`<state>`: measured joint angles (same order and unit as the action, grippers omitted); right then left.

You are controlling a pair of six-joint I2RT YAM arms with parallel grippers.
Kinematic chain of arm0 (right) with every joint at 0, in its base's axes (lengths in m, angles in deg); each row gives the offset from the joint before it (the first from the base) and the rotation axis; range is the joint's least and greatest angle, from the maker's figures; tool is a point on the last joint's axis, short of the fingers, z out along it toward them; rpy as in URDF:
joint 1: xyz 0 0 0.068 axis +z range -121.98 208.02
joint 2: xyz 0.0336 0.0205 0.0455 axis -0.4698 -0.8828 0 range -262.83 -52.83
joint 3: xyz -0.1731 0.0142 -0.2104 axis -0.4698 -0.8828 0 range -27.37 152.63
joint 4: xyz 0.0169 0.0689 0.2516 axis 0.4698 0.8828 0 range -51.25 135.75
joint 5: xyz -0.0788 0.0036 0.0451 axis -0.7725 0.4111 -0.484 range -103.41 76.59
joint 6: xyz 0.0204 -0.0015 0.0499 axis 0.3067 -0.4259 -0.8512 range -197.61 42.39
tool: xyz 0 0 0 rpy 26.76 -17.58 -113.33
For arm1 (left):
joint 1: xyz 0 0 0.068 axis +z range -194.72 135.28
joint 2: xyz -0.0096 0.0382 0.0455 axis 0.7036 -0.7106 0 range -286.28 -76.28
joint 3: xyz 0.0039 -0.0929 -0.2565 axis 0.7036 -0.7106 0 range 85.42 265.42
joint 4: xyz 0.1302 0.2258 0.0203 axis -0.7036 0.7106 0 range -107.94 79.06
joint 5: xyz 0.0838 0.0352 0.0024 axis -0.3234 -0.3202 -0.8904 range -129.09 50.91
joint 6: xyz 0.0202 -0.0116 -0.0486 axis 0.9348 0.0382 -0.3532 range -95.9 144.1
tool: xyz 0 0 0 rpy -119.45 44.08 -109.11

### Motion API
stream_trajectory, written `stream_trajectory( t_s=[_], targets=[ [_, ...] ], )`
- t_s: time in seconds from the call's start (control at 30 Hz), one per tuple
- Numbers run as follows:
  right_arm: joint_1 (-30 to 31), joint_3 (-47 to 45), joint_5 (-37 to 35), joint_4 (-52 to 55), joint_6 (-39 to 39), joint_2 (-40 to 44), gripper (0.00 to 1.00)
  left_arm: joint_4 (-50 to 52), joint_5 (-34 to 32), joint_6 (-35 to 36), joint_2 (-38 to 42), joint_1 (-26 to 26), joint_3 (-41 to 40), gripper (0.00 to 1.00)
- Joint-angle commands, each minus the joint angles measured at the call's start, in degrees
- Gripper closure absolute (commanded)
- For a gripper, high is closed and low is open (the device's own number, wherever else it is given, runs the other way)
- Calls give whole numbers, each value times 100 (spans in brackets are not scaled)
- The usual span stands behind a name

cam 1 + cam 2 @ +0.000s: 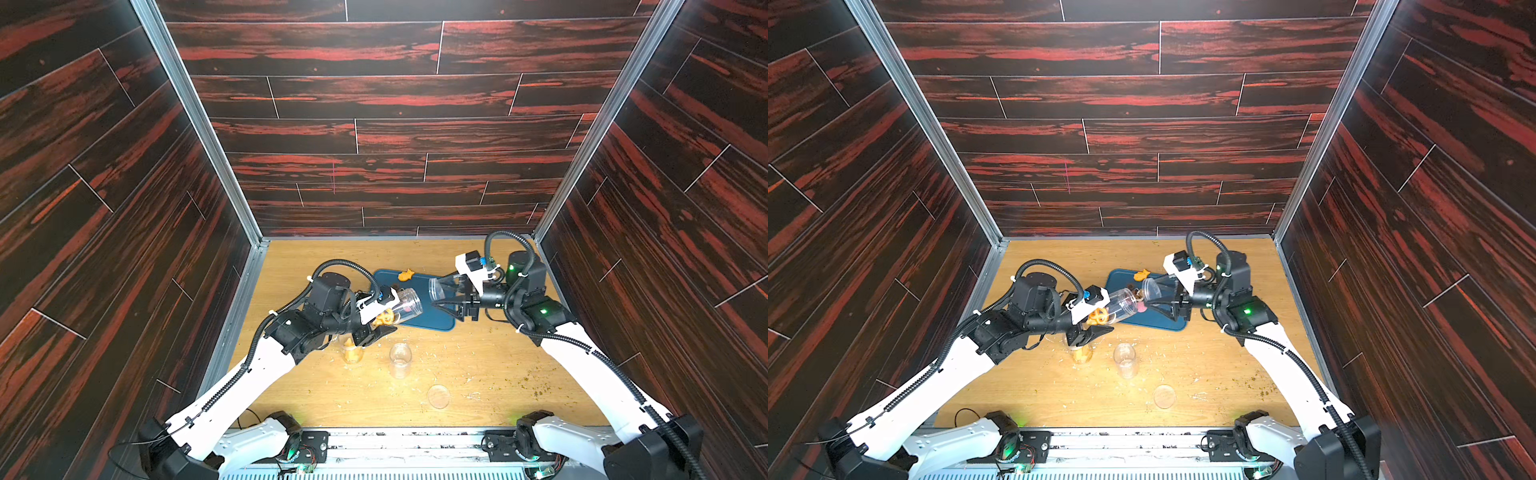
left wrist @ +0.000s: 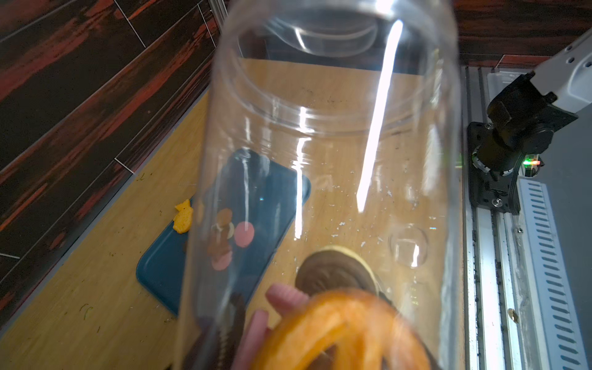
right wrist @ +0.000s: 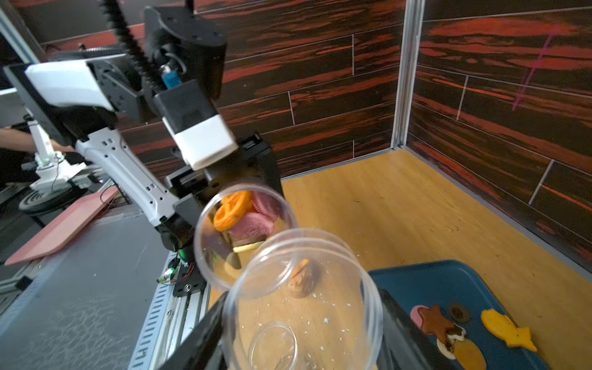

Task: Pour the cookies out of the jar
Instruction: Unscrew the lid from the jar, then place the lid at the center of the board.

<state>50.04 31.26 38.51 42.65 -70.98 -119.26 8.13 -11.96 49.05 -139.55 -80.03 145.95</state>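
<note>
The cookies (image 3: 243, 211), an orange pretzel, ribbed pink rounds and a brown one, lie bunched at the base end of the clear jar (image 1: 405, 305). The jar hangs tipped roughly on its side, with its open mouth over one end of the dark blue tray (image 1: 436, 326). The cookies look light, stiff and brittle, so they are likely to wedge together and to chip if shaken hard. They are best moved only through the jar, whose smooth plastic wall seems slippery, so a hold across the body near the base suits it. The left gripper (image 1: 1100, 318) has the jar there, its jaws closed partway onto the wall. On the tray lie a brown star cookie (image 3: 435, 322), a yellow fish-shaped cookie (image 1: 406, 274) and a few rounds. The right gripper (image 1: 444, 293) is clamped on the jar's clear lid, close to the jar's mouth. On the wooden table (image 1: 498, 374) stand a small jar with orange pieces (image 1: 352, 351), which I cannot identify, and an empty jar (image 1: 400, 359). A clear lid (image 1: 438, 395) lies flat among pale crumbs.
</note>
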Motion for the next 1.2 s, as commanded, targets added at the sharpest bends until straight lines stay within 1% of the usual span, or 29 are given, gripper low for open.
stream_trajectory(
  t_s=[0.0,0.07,0.17,0.27,0.37,0.53,0.6,0.73,0.83,0.93,1.0,1.17],
  targets=[
    [22,105,147,-54,-249,113,32,-48,28,-24,115,-13,112,77],
    [15,94,24,3,-479,169,32,-49,12,2,72,-16,125,77],
    [-51,69,-288,384,-607,225,33,-62,-109,28,42,-11,116,76],
    [-153,-11,-833,768,-1187,262,34,-106,-422,40,77,-13,90,77],
    [-154,-96,-1511,1450,-1514,327,36,-97,-743,69,121,-12,60,76],
    [-154,-181,-2950,2785,-2197,430,37,-331,-1025,-107,247,-11,-116,76],
    [-154,-119,-3647,3623,-2618,291,36,-438,-1067,-196,303,-11,-196,76],
    [-157,-353,-4472,4589,-3270,-53,36,-440,-1109,-205,341,-11,-270,76],
    [-159,-748,-4879,4747,-3725,-271,36,-397,-1132,-193,350,-16,-278,76],
    [-179,-1144,-5246,4631,-3931,-579,35,-344,-1120,-179,372,-11,-276,75],
    [-240,-1380,-5279,4413,-4025,-861,35,-315,-1122,-182,408,-11,-292,75],
    [-264,-1631,-5320,4063,-4312,-1431,33,-178,-1168,-155,548,-12,-290,75]
  ],
)
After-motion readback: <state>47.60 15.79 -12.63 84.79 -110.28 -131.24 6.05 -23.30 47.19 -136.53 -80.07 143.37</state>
